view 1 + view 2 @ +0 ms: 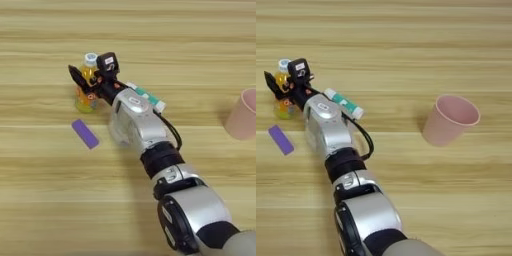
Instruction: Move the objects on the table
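— Orange juice bottle [86, 92] with white cap, upright on the wooden surface [45, 200], far left of centre, partly masked by the black fingers.

— And the hand [89, 79]?

— Right at the bottle, one black finger [76, 76] slanting across its left shoulder, the blocky part with a white label against its right side. Looks wrapped around the bottle near its neck; firmly clenched or merely touching, cannot tell.

— Anything close by?

— Purple flat block [85, 133] lying just below the bottle, apart from it, tilted diagonally. White and green tube-like item [344, 103] lying just right of the wrist, partly hidden under the silver forearm [135, 120] in the left eye view. Black cable looping off the forearm's right side.

— Farther off?

— Pink cup [450, 120], upright, open mouth up, well apart to the right. Forearm running diagonally from bottom right up to the bottle, covering the surface beneath.
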Robot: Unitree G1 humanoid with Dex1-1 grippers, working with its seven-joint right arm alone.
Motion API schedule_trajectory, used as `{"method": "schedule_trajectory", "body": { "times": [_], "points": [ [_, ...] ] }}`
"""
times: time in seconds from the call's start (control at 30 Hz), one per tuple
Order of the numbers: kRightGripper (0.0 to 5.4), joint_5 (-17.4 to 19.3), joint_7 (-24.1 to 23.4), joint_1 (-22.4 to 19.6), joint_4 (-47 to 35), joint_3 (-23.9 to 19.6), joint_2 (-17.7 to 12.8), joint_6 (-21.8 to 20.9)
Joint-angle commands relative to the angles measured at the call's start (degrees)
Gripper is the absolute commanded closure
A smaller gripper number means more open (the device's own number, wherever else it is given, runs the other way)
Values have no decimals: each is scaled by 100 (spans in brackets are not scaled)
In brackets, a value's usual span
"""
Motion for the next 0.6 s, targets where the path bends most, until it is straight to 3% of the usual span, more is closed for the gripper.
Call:
{"method": "schedule_trajectory", "body": {
  "times": [0.03, 0.33, 0.6],
  "points": [
    [101, -36, -56, -329, -309, -7, -3, -87],
    [5, -80, -64, -204, -589, 34, -26, 2],
    [5, -112, -116, -76, -963, 54, -99, 201]
  ]
}}
